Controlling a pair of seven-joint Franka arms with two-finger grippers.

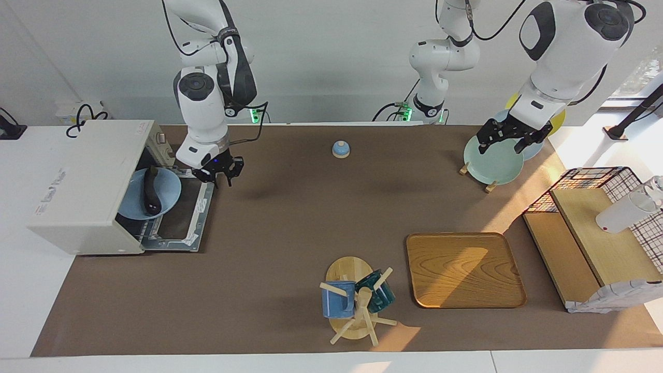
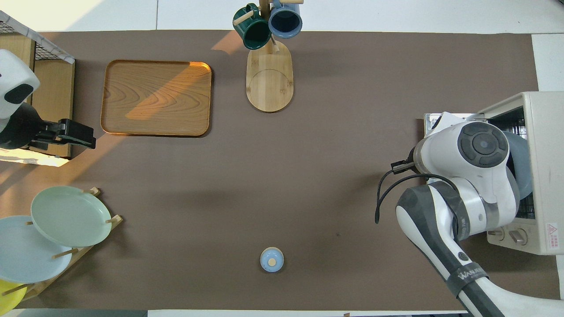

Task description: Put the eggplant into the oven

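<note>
The eggplant [image 1: 151, 191] lies on a blue plate [image 1: 171, 189] that rests on the rack inside the white oven [image 1: 83, 191], with the plate's rim sticking out a little. The oven's door [image 1: 181, 228] lies folded down flat and open. My right gripper [image 1: 217, 180] is closed and empty, hanging just over the door's edge nearest the robots, beside the plate and apart from it. In the overhead view my right arm hides the eggplant; the gripper's fingers, the oven [image 2: 544, 132] and part of the plate [image 2: 522, 171] show. My left gripper [image 1: 500, 147] is open and waits beside the plate rack.
A small blue bell [image 1: 340, 149] stands mid-table near the robots. A rack with a green plate [image 1: 492, 160] is at the left arm's end, with a wire shelf [image 1: 595, 233] beside it. A wooden tray [image 1: 463, 269] and a mug tree [image 1: 357, 300] stand farther out.
</note>
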